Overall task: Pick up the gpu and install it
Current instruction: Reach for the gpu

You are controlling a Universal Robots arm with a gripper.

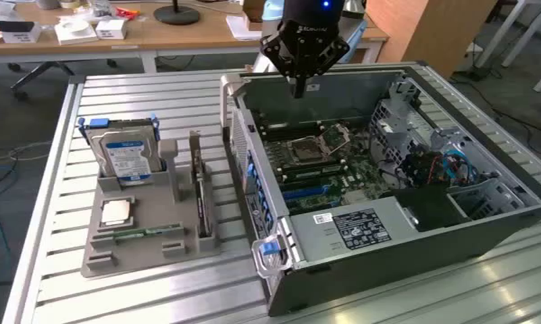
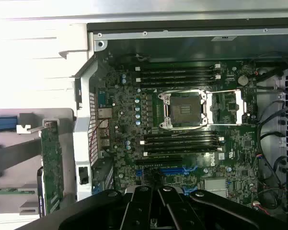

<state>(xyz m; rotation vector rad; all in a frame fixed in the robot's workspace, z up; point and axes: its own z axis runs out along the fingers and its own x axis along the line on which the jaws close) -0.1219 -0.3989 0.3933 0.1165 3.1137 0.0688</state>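
Note:
The gpu point(image 1: 198, 192) stands on edge, blade-like, in a slot of the grey holder point(image 1: 135, 255) to the exterior view's left of the open computer case point(image 1: 388, 251). In the wrist view the gpu point(image 2: 51, 167) shows a green board face with its silver bracket at one end. My gripper point(image 1: 299, 89) hangs shut and holding nothing over the inside of the case, above the motherboard point(image 1: 317, 162) and well away from the card. From the wrist, my gripper point(image 2: 155, 203) looks down on the motherboard point(image 2: 182, 110) with its bare CPU socket and blue slots point(image 2: 175, 170).
The holder also carries an upright silver hard drive point(image 1: 126, 156), a small square chip point(image 1: 117, 212) and a green RAM stick point(image 1: 148, 233). Cables and drive cages point(image 1: 442, 165) fill the case's right side. A cluttered desk point(image 1: 117, 34) stands behind the slatted metal table point(image 1: 162, 94).

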